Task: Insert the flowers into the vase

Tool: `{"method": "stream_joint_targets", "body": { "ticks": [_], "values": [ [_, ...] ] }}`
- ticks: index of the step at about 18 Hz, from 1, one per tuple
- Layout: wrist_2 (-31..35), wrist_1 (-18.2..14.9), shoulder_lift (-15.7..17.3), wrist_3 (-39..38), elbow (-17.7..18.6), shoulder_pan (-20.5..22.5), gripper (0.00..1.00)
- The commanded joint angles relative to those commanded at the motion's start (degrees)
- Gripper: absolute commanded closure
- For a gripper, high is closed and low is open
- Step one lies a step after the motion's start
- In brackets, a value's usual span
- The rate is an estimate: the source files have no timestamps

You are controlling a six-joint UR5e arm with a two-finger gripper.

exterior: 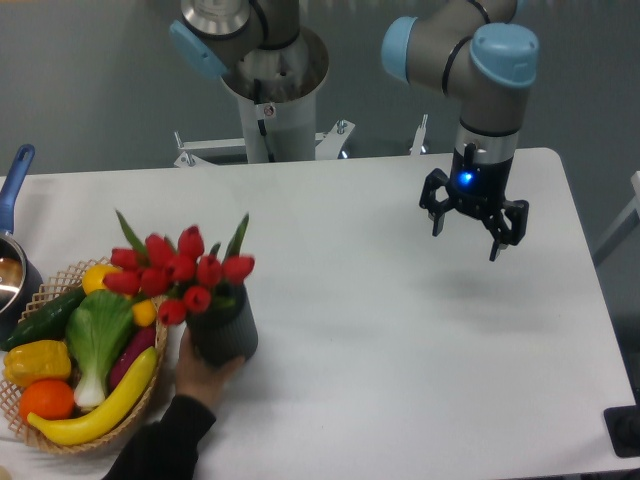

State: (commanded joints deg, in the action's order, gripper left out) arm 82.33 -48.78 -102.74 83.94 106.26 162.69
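Observation:
The flowers (182,271), a bunch of red tulips with green leaves, stand in the vase (224,327), a dark grey ribbed cylinder at the front left of the table. A person's hand (200,375) grips the vase from below. My gripper (467,233) hangs over the right part of the table, far from the vase, open with nothing between its fingers.
A woven basket (62,440) at the left edge holds a banana (98,405), an orange, a yellow pepper, a leafy green vegetable (97,340) and a cucumber. A blue-handled pot (14,210) sits at the far left. The person's dark sleeve (160,445) reaches in from the front edge.

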Motion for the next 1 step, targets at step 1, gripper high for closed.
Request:
{"method": "stream_joint_targets", "body": {
  "ticks": [1],
  "values": [
    [1.1, 0.0, 0.1, 0.0, 0.1, -0.2, 0.00]
  ]
}}
